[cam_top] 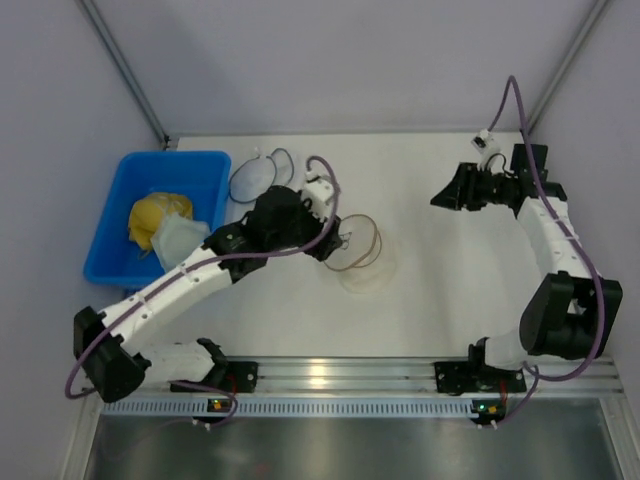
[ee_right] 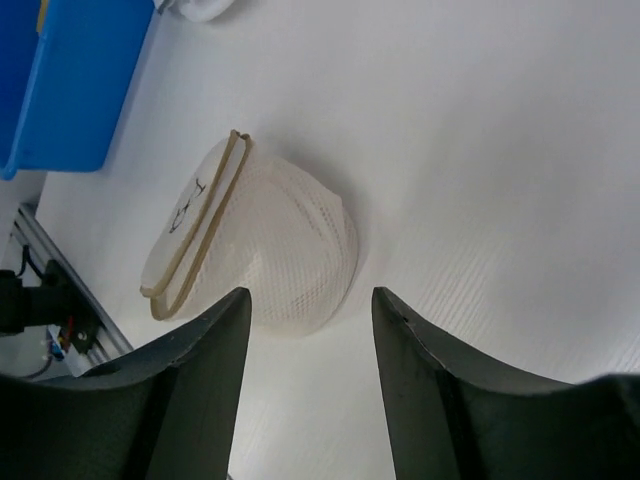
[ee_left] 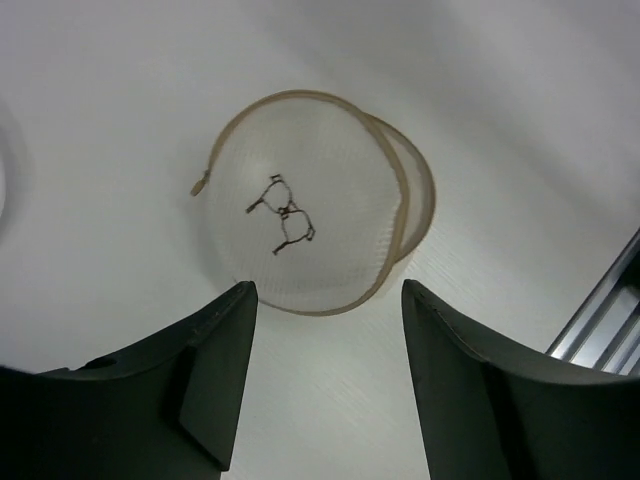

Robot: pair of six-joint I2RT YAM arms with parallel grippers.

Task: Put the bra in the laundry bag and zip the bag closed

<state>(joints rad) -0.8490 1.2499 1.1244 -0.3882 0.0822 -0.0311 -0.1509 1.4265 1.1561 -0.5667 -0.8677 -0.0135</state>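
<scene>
Resting tilted on table (cam_top: 450, 290), laundry bag (cam_top: 358, 252), tan-rimmed face toward left fingers (ee_left: 215, 370)

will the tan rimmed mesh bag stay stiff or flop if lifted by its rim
Probably light: the laundry bag is thin see-through mesh. Its tan rim holds a round hoop, so it likely keeps some shape, though the domed mesh would probably sag. Pushed, it may slide on the smooth table.

Just ahead of the left gripper (ee_left: 328, 290), laundry bag (ee_left: 330, 270): translucent white mesh cloth, fine open weave, tan cloth-tape rim. Its fingers (ee_left: 215, 370): dark plastic, smooth, matt. Table (ee_left: 520, 120) beneath: white, matt, faint fine grain. Rail (ee_left: 600, 335) right of the pincer: ribbed bare metal, dull sheen.
</scene>
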